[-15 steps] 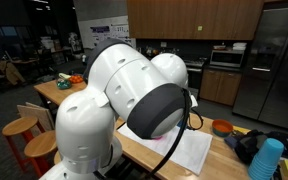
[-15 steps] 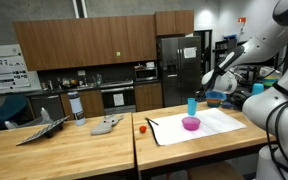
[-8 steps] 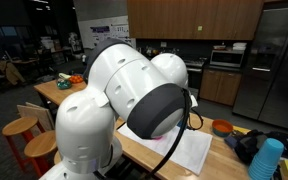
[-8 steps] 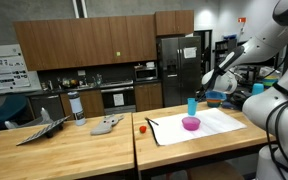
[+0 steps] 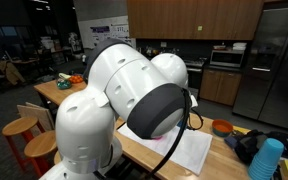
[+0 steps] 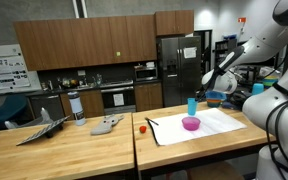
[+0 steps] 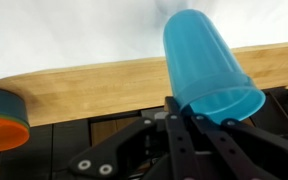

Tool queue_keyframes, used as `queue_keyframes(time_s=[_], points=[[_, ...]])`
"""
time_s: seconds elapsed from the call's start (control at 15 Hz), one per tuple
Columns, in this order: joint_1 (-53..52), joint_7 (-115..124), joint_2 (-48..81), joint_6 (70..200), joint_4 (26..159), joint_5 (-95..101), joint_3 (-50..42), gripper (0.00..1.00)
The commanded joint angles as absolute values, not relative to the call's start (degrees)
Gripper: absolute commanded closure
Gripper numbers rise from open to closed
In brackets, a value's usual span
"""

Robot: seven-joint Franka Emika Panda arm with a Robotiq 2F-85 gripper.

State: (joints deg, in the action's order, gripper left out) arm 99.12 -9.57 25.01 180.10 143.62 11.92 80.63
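Observation:
A blue plastic cup (image 7: 204, 65) fills the right of the wrist view, its open rim toward the camera. My gripper (image 7: 174, 103) has its two black fingers pressed together at the left edge of that rim, shut on the cup's wall. In an exterior view the cup (image 6: 192, 105) stands at the far edge of the wooden table (image 6: 94, 150), and the gripper (image 6: 200, 95) reaches down to it from the right. A pink bowl (image 6: 191, 123) sits on a white sheet (image 6: 224, 122) just in front. A separate stack of blue cups shows at the lower right, clear of my white arm (image 5: 134, 90).
An orange bowl with a blue rim (image 7: 2, 115) sits at the table's edge right of the cup, also seen as the orange bowl (image 5: 222, 127). A small red object (image 6: 141, 128) lies left of the sheet. A grey device (image 6: 106, 125) and a tall bottle (image 6: 78, 108) stand farther left.

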Motion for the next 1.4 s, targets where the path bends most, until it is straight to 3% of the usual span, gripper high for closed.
queue_keyframes(time_s=[0.0,1.27,1.33], points=[[98.6,-9.9,24.9,180.3,143.6,11.5,80.2,0.95],[98.6,-9.9,24.9,180.3,143.6,11.5,80.2,0.95],[98.6,-9.9,24.9,180.3,143.6,11.5,80.2,0.99]])
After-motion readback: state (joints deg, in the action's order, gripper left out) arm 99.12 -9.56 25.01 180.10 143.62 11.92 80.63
